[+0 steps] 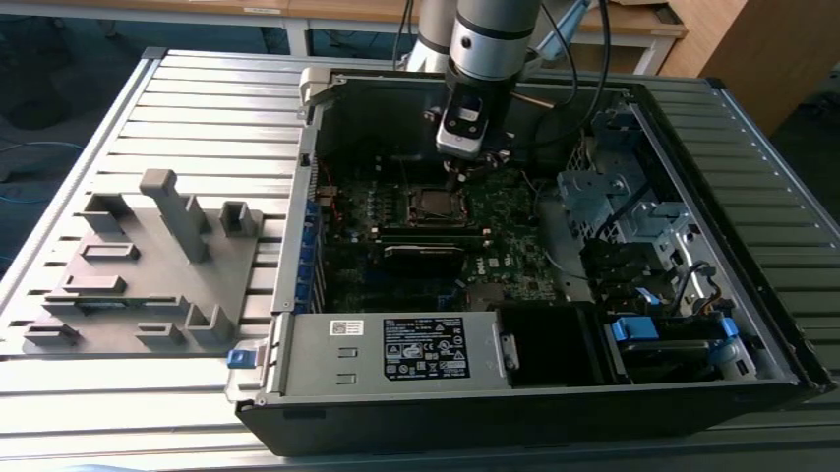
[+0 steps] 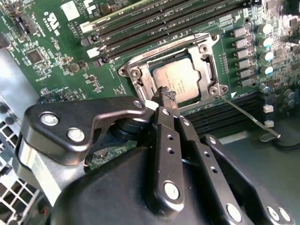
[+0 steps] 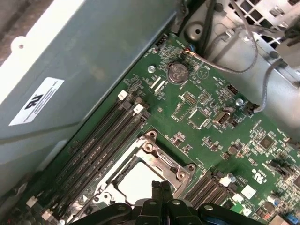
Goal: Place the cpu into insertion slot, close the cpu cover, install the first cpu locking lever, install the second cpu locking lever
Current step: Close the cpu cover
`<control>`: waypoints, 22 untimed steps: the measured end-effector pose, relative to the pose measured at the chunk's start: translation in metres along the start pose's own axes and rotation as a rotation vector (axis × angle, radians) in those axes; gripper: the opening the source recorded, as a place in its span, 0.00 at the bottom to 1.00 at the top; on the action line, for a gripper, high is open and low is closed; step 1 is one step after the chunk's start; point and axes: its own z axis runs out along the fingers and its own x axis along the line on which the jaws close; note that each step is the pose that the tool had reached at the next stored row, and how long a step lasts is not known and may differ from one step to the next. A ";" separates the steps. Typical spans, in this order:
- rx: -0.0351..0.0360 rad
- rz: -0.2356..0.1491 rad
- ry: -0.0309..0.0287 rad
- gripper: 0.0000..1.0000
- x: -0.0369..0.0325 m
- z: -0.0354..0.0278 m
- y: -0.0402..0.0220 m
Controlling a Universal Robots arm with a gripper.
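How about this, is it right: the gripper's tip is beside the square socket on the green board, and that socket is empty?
Not quite. The socket is not empty: a silver-grey chip lies in it, as the second wrist view shows. The tip of the gripper is indeed beside that socket on the green board.

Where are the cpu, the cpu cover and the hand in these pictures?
cpu [image 2: 177, 79]: second wrist view, middle of its metal top.
cpu cover [image 2: 206, 70]: second wrist view, side bar of its frame.
hand [image 2: 167, 95]: second wrist view, between its fingertips.
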 end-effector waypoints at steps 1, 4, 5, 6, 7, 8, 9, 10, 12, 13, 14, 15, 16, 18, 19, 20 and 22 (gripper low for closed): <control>0.0000 -0.010 -0.0005 0.11 0.0000 0.0000 0.0000; 0.0000 -0.041 -0.0019 0.11 0.0000 0.0000 0.0000; -0.0001 -0.051 -0.0024 0.11 0.0000 0.0000 0.0000; -0.0001 -0.062 -0.0029 0.11 0.0000 0.0000 0.0000; -0.0001 -0.072 -0.0033 0.11 0.0000 0.0000 0.0000; -0.0001 -0.082 -0.0038 0.11 0.0000 0.0000 0.0000; -0.0001 -0.092 -0.0043 0.11 0.0000 0.0000 0.0000; -0.0001 -0.102 -0.0047 0.11 0.0000 0.0000 0.0000; -0.0001 -0.122 -0.0057 0.11 0.0000 0.0000 0.0000; -0.0002 -0.132 -0.0061 0.11 0.0000 0.0000 0.0000; -0.0002 -0.142 -0.0066 0.11 0.0000 0.0000 0.0000; -0.0002 -0.152 -0.0070 0.11 0.0000 0.0000 0.0000; -0.0002 -0.162 -0.0074 0.11 0.0000 0.0000 0.0000; -0.0002 -0.182 -0.0083 0.11 0.0000 0.0000 0.0000; -0.0002 -0.192 -0.0088 0.11 0.0000 0.0000 0.0000; -0.0002 -0.202 -0.0092 0.11 0.0000 0.0000 0.0000; -0.0001 -0.222 -0.0101 0.11 0.0000 0.0000 0.0000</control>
